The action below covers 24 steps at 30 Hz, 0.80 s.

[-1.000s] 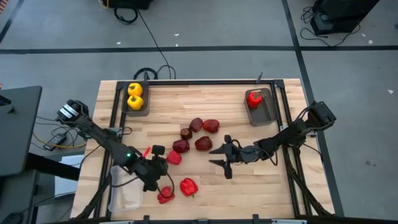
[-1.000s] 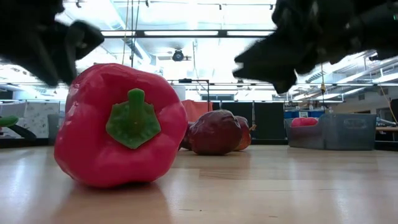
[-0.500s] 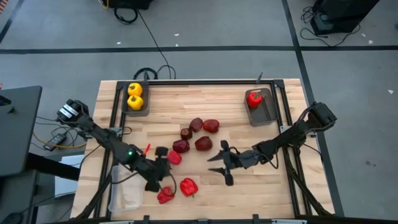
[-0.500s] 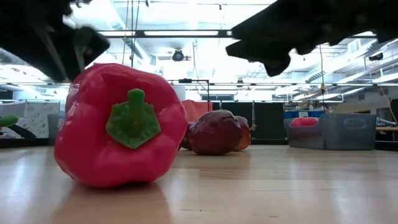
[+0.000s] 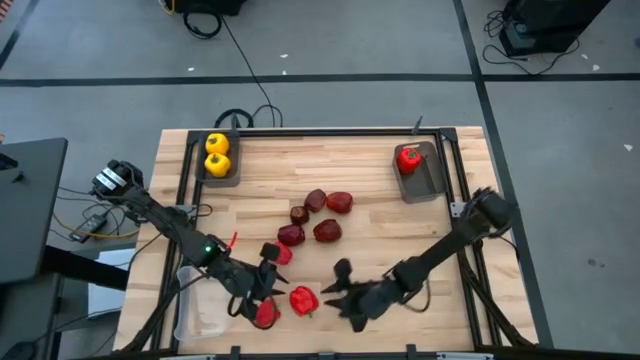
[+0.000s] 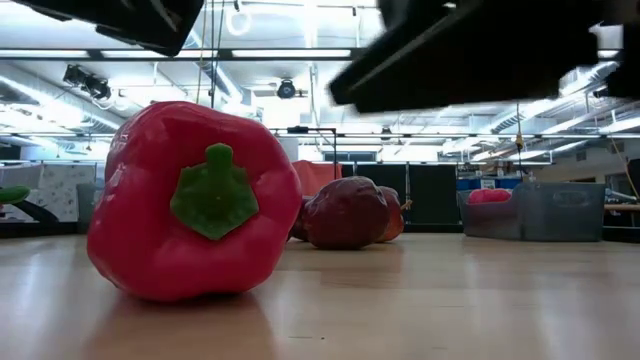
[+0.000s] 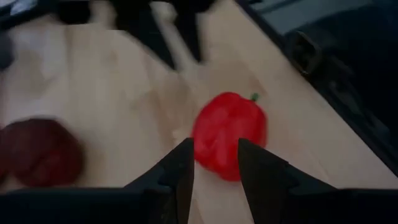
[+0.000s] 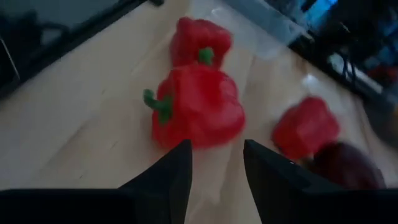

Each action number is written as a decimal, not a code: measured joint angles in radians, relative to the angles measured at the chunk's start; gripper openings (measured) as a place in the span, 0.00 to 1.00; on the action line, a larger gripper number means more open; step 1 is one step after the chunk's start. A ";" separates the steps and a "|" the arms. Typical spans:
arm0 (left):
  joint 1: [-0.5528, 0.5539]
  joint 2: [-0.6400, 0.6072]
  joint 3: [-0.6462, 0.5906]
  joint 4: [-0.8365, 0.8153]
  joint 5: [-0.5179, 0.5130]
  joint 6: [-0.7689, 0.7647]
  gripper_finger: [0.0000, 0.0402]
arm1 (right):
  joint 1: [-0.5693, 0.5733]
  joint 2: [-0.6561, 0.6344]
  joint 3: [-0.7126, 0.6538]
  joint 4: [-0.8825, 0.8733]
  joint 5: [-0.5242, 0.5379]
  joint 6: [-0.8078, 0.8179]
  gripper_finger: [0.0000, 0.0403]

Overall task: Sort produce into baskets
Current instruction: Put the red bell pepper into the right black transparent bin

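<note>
Three red peppers lie near the table's front: one point(image 5: 303, 299), one point(image 5: 266, 314) and one point(image 5: 280, 253). Several maroon fruits point(image 5: 315, 215) rest at the table's middle. My left gripper point(image 5: 262, 287) hovers open just left of the front red pepper point(image 7: 229, 134), which lies beyond its fingertips. My right gripper point(image 5: 335, 292) hovers open just right of that same pepper point(image 8: 196, 109). Two yellow peppers point(image 5: 217, 155) sit in the far-left dark tray point(image 5: 203, 170). One red pepper point(image 5: 408, 160) sits in the far-right dark tray point(image 5: 428, 180). The clear tray point(image 5: 203, 310) stands at the front left.
Black rails point(image 5: 185, 190) run along the table's left and right sides. In the low view the front red pepper point(image 6: 190, 200) stands on the wood with its green stem facing the camera, the maroon fruits point(image 6: 345, 212) behind it. Bare wood point(image 5: 400, 225) lies right of the fruits.
My right gripper has swung toward the table's near edge and to the left, rolling as it went, and now stands beside the front red pepper. My left gripper has tipped upward and shifted a little toward the near edge. No produce has moved.
</note>
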 joint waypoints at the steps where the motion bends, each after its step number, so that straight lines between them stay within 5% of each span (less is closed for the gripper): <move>1: 0.000 0.000 0.000 0.003 -0.018 -0.027 0.32 | 0.005 0.031 0.034 -0.003 0.009 -0.035 0.39; 8: -0.025 0.000 0.000 -0.018 -0.030 -0.252 0.32 | 0.037 0.162 0.201 -0.081 0.059 -0.251 0.39; 24: -0.046 0.000 0.000 0.000 -0.092 -0.310 0.32 | 0.059 0.233 0.296 -0.142 0.038 -0.548 0.39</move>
